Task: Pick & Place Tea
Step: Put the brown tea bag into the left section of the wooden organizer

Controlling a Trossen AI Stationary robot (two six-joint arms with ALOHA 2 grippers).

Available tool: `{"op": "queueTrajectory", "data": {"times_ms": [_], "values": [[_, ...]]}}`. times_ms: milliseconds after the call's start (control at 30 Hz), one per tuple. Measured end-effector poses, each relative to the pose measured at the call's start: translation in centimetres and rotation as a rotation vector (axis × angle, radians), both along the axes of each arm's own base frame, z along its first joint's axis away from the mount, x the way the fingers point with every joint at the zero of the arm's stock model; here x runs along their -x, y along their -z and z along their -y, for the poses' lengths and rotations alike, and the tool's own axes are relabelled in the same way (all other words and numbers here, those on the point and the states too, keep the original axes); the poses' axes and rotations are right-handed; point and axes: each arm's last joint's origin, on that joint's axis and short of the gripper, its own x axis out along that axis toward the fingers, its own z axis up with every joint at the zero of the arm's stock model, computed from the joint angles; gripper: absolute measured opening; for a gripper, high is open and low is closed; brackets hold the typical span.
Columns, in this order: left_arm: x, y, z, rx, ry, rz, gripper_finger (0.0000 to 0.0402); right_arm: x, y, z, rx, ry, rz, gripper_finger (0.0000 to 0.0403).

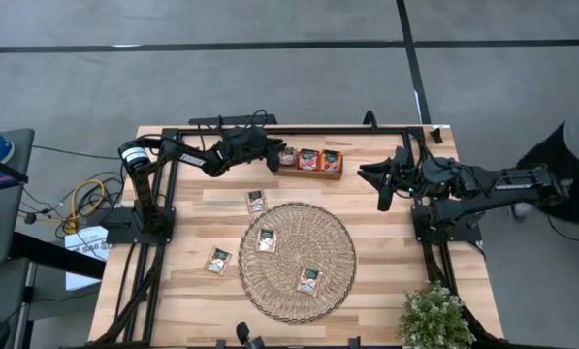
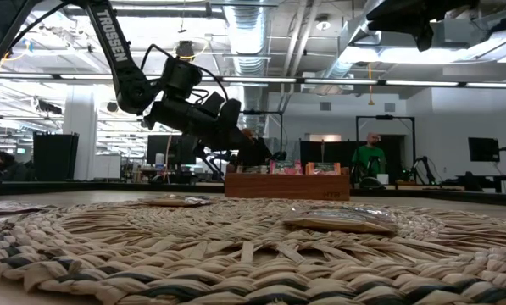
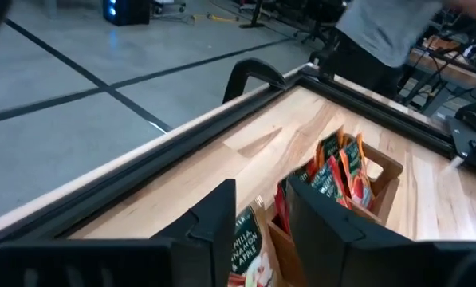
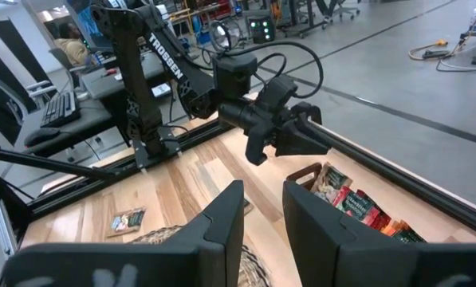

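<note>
My left pincer (image 1: 281,155) hovers over the tray's (image 1: 313,173) left end, jaws parted around a sachet (image 3: 249,253) standing there.

Left to right on the surface (image 1: 182,281): one tea sachet (image 1: 218,260) beside the mat (image 1: 339,260), one (image 1: 256,201) above it, two on it, more upright in the tray; my right pincer (image 1: 384,182) waits well right, slightly parted, grasping nothing.

Both arms are matte black, chunky jointed segments. Left arm (image 4: 154,72) has white TROSSEN lettering along its link, black cables looping off it upper centre.
</note>
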Motion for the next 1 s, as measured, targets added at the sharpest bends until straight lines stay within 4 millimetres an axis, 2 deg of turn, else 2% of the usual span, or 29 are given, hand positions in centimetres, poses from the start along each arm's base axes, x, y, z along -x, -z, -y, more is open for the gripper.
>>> {"op": "queueTrajectory", "data": {"times_ms": [133,333,467,700,833,1000], "values": [[0.2,-1.1,0.1,-0.019,-0.002,0.028,0.0108,0.0,0.0,0.0,0.000,0.000,0.000,0.0082],[1.5,-5.4,1.4,-0.006,0.111,0.032,0.0108,0.0,0.1,0.0,0.001,-0.001,-0.013,0.0082],[3.2,-8.1,3.6,0.062,0.221,-0.040,0.0108,0.0,0.2,0.0,0.001,-0.001,-0.020,0.0082],[6.4,-11.5,8.3,0.118,0.267,-0.155,0.0108,0.2,0.7,0.0,0.005,0.002,-0.081,0.0082],[7.3,-12.6,10.2,0.146,0.263,-0.155,0.0108,0.2,0.9,0.0,-0.023,0.010,-0.086,0.0082],[7.1,-13.0,12.5,0.204,0.305,-0.141,0.0108,0.5,0.8,0.1,0.001,-0.002,-0.088,0.0082]]}}
